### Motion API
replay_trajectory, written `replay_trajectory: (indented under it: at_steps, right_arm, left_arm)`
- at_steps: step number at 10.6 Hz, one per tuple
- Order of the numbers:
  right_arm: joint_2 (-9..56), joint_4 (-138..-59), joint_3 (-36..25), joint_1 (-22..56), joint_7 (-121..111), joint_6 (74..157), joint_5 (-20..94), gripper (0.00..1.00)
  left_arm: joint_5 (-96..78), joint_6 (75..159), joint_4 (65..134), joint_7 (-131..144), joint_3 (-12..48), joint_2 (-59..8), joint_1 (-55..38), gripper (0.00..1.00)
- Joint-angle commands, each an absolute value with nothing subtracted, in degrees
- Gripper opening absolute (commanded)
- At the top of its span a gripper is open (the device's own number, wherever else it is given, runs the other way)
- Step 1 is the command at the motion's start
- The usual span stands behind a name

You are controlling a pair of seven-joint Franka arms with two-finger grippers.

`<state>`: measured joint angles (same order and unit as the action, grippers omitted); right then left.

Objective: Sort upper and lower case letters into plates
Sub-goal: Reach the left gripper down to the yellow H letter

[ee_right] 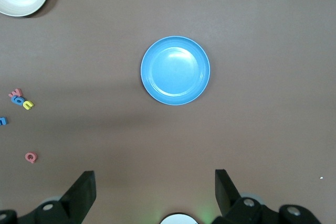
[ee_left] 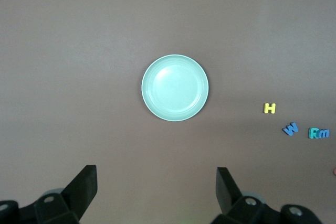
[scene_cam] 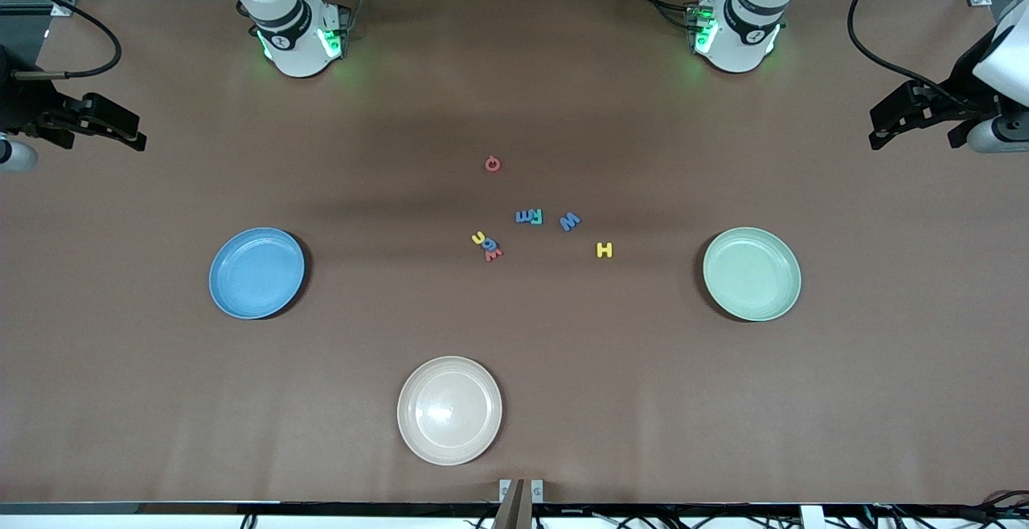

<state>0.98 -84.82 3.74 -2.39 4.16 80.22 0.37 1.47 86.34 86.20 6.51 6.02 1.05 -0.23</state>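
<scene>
Several tiny letters lie mid-table: a red Q [scene_cam: 493, 163], a teal R with a blue m [scene_cam: 528, 216], a blue W [scene_cam: 569, 221], a yellow H [scene_cam: 604, 250], and a touching yellow, blue and red cluster [scene_cam: 486, 245]. The sky blue plate [scene_cam: 256, 272] sits toward the right arm's end and the mint green plate [scene_cam: 752, 273] toward the left arm's end; both hold nothing. My right gripper [scene_cam: 129, 131] hangs open high over the right arm's end, looking down on the blue plate [ee_right: 175, 70]. My left gripper [scene_cam: 884, 131] hangs open high over the left arm's end, above the green plate [ee_left: 175, 87].
A cream-beige plate [scene_cam: 449, 409] holding nothing sits nearest the front camera, between the two coloured plates. Both arm bases stand along the table's back edge. Bare brown table surrounds the letters and the plates.
</scene>
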Motion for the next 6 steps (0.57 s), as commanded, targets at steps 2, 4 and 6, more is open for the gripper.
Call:
replay_trajectory:
  at_steps: [2,4,6]
  right_arm:
    - [0.9,-84.6,3.6,-2.5,4.0,79.9,0.6,1.00]
    - [0.9,-84.7,3.6,-2.5,4.0,79.8,0.6,1.00]
    - [1.0,-84.8,3.6,-2.3,4.1,79.2,0.7,1.00]
  left_arm:
    - [0.5,86.8,87.0,5.7,5.7,1.9,-0.8,1.00]
    - [0.4,87.4,87.1,5.6,6.3,0.2,-1.5,1.00]
    - [-0.7,90.9,87.7,6.7,9.0,-3.1,-4.5,1.00]
